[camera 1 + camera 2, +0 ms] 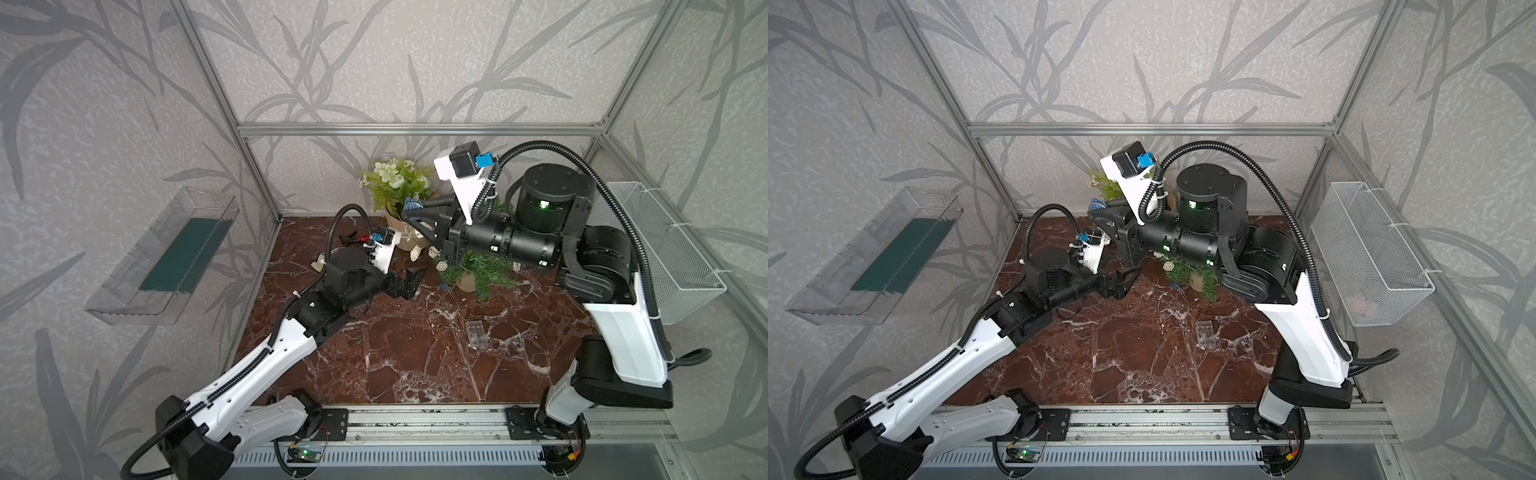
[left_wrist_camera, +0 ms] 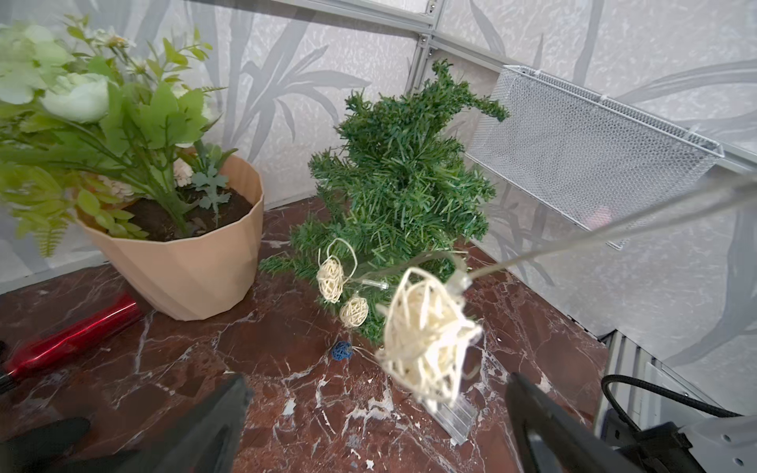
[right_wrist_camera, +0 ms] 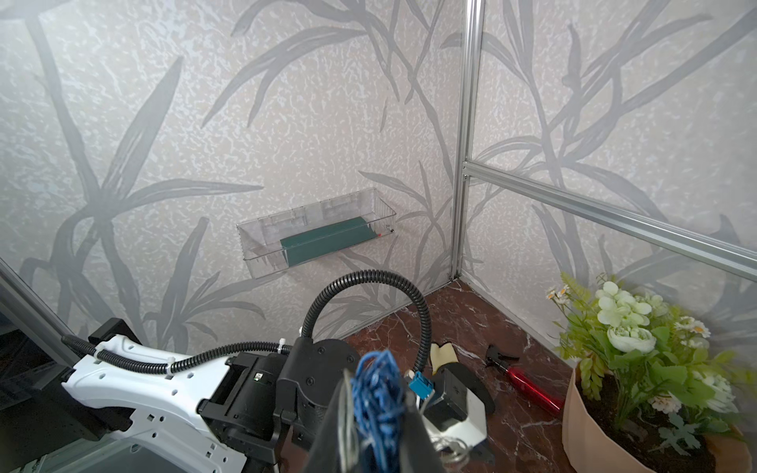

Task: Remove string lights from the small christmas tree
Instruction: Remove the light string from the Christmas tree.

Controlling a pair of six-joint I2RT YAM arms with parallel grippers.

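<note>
In both top views my right tool (image 1: pixel 409 206) is raised near the back of the desk (image 1: pixel 374 361), clenched on a blue ball (image 1: pixel 412 203) of the string lights (image 1: pixel 433 251). The strand's cream balls (image 1: pixel 415 252) dangle below my wrist, just beside the small christmas tree (image 1: pixel 484 272), which sits on the desk under my right forearm. The clear battery box (image 1: pixel 476 332) lies flat on the desk in front of the tree, apart from it. My left tool (image 1: pixel 1125 282) is low over the desk beside the tree, released and empty.

In the left wrist view my fingers (image 2: pixel 221 417) are spread wide. A blurred cream ball hangs between them and touches neither, and its wire runs off taut. Two more cream balls rest against the tree's lowest branches, and a small blue one lies on the desk by its foot. A peach pot (image 2: pixel 196 262) stands near the tree.

In the right wrist view the blue ball is pinched between my dark fingers (image 3: pixel 413 434), with thin wire beside it. The tree is out of frame there.
</note>
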